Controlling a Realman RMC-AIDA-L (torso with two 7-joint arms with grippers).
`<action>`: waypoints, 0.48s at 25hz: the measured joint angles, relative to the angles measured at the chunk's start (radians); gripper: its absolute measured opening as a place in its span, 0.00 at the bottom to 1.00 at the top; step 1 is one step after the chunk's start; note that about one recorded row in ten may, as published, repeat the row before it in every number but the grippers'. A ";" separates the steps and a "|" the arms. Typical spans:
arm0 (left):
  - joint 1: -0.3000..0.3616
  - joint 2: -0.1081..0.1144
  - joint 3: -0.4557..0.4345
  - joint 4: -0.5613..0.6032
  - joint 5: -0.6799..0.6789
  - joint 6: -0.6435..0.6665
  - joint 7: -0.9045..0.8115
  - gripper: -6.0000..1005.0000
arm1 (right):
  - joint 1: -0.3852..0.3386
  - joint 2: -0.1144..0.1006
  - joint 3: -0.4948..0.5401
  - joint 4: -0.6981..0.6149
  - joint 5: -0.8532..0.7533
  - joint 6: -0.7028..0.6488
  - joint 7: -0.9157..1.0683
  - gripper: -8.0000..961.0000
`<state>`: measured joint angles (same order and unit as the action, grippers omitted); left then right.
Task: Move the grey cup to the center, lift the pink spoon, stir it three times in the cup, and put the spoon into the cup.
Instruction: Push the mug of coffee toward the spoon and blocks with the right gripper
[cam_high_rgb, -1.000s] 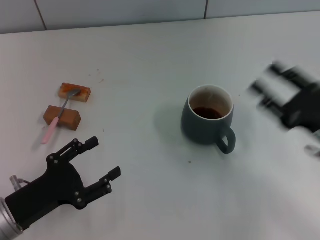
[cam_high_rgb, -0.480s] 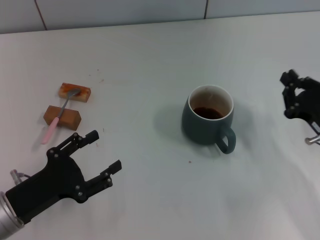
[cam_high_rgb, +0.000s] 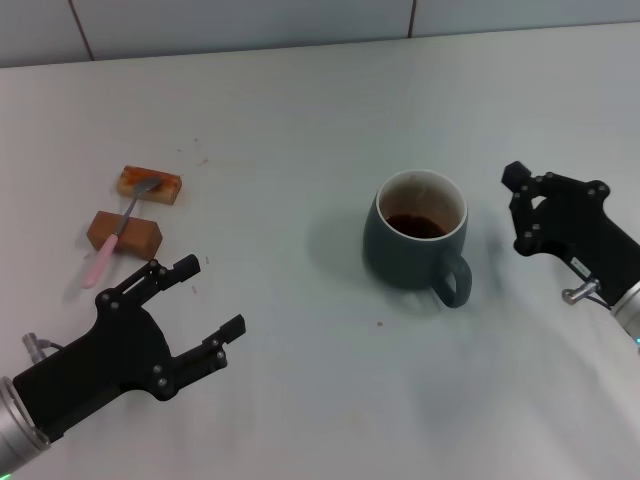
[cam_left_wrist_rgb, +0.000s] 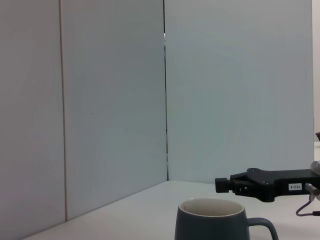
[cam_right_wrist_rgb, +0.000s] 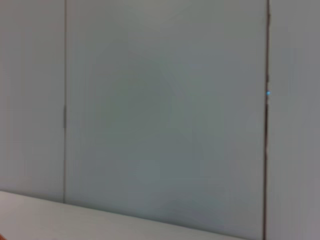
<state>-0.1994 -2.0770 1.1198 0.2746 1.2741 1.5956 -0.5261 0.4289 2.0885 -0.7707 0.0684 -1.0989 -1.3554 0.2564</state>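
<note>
- Right gripper (cam_high_rgb: 520, 215) hung just beside the cup (cam_high_rgb: 414, 232), handle side; it was nearly closed.
- Cup sat upright near mid-table, dark liquid inside, handle toward the robot.
- Left gripper (cam_high_rgb: 195, 300) hovered low, fingers spread wide, near the spoon (cam_high_rgb: 118, 232), probably staged for the lift.
- Spoon lay propped across two brown blocks (cam_high_rgb: 124, 232), handle end overhanging, likely for easy pinching.

grey cup (cam_high_rgb: 415, 243) upright, pink spoon (cam_high_rgb: 112, 240) seemingly across blocks (cam_high_rgb: 124, 233)
</note>
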 joint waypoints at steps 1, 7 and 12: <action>0.000 0.000 0.000 0.000 -0.001 0.000 0.000 0.80 | 0.004 0.000 0.000 0.003 -0.004 0.002 0.001 0.02; 0.001 0.000 0.000 0.000 -0.001 -0.001 0.000 0.80 | 0.036 0.001 0.001 0.033 -0.018 0.025 0.007 0.02; 0.005 0.000 0.000 0.000 -0.001 -0.001 0.000 0.80 | 0.078 0.001 0.001 0.068 -0.020 0.074 0.009 0.02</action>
<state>-0.1944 -2.0769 1.1198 0.2746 1.2729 1.5944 -0.5261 0.5072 2.0893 -0.7699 0.1362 -1.1189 -1.2817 0.2652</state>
